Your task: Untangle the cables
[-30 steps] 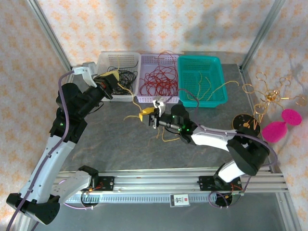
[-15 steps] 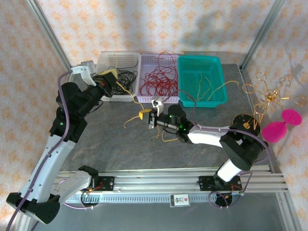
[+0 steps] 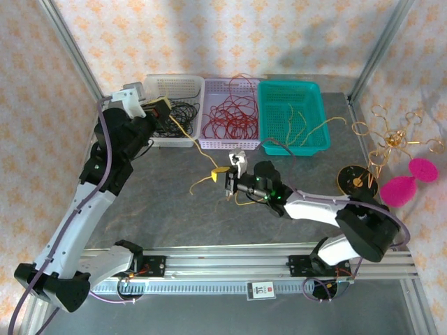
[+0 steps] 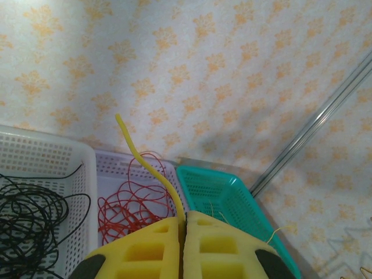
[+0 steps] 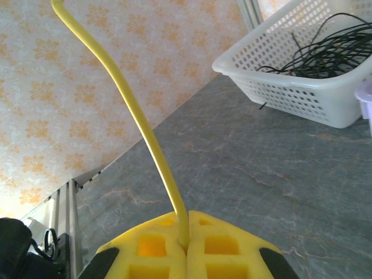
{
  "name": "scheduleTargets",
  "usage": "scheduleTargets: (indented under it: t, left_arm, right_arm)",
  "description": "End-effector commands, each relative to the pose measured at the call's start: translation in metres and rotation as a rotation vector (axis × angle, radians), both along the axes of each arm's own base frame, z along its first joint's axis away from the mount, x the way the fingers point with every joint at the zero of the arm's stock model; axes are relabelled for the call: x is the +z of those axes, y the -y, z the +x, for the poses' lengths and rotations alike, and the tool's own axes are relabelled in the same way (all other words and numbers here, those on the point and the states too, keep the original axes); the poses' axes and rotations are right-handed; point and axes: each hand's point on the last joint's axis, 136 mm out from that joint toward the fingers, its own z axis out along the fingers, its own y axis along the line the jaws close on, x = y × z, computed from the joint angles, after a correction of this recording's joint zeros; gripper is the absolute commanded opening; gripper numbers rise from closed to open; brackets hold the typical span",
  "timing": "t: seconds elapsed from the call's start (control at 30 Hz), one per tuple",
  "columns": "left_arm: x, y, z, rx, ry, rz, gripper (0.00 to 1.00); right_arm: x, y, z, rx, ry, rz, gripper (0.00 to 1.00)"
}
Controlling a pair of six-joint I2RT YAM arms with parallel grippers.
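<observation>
The grey marbled bench [image 3: 167, 209] carries everything. The left arm [image 3: 91, 188] rises from the near edge and reaches to the far left corner. The right arm [image 3: 321, 209] lies low across the middle of the bench and points left.

Three baskets stand in a row along the far edge. The white basket [image 3: 157, 87] [image 4: 40, 157] [image 5: 290, 87] is on the left, the lilac basket [image 3: 209, 143] [image 4: 110, 160] in the middle and the teal basket [image 3: 269, 91] [image 4: 232, 197] on the right.

The black cables [image 3: 183, 110] [image 4: 23, 215] [image 5: 331, 46] are coiled in the white basket. The red cables [image 3: 230, 115] [image 4: 131, 203] loop inside the lilac one. Thin yellow cables [image 3: 300, 129] lie in the teal one, and one strand spills over its right rim.

The left end effector [image 3: 165, 105] [image 4: 185, 224] hangs above the near left corner of the white basket. Its yellow pads are pressed together on a yellow cable [image 3: 178, 125] [image 4: 152, 174], which curves out past the tips.

The right end effector [image 3: 221, 170] [image 5: 187, 232] sits over open bench, in front of the lilac basket. It is likewise closed, pinching the same yellow cable [image 3: 202, 181] [image 5: 133, 110], whose free end droops toward the bench on the left.

The two held strands are one cable.
</observation>
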Motion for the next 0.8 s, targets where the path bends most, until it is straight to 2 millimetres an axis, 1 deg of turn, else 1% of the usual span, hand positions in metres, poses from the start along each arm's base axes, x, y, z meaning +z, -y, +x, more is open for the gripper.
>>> scheduleTargets:
  t: [0.0,0.03,0.1,0.13,0.17,0.23,0.4,0.6,0.7,0.77]
  left_arm:
    - [0.057,-0.018,-0.007,0.076,0.175,-0.043,0.02]
    - [0.053,-0.013,-0.006,0.05,0.168,-0.048,0.14]
    - [0.045,-0.005,-0.005,0.009,0.151,-0.053,0.43]
    - [0.039,-0.003,-0.004,-0.001,0.138,-0.055,0.53]
    - [0.035,-0.003,-0.004,-0.003,0.127,-0.056,0.56]
    - [0.029,-0.003,-0.006,-0.005,0.117,-0.058,0.58]
    - [0.013,-0.009,-0.022,0.0,0.097,-0.048,0.58]
    - [-0.012,-0.022,-0.043,0.043,0.041,0.009,0.59]
    - [-0.024,-0.027,-0.053,0.057,0.014,0.032,0.59]
    - [-0.032,-0.03,-0.058,0.063,0.001,0.04,0.59]
  right_arm:
    - [-0.042,0.023,0.004,-0.108,-0.094,-0.161,0.0]
    - [-0.04,0.027,0.008,-0.138,-0.103,-0.183,0.0]
    - [-0.032,0.03,0.013,-0.17,-0.103,-0.209,0.0]
    - [-0.026,0.033,0.016,-0.192,-0.103,-0.22,0.0]
    - [-0.02,0.035,0.019,-0.215,-0.101,-0.227,0.0]
    - [-0.008,0.04,0.025,-0.253,-0.101,-0.246,0.0]
    - [0.024,0.058,0.04,-0.325,-0.121,-0.247,0.0]
    - [0.065,0.095,0.066,-0.435,-0.141,-0.204,0.0]
    - [0.081,0.114,0.077,-0.489,-0.127,-0.194,0.0]
    - [0.091,0.122,0.082,-0.512,-0.114,-0.193,0.0]
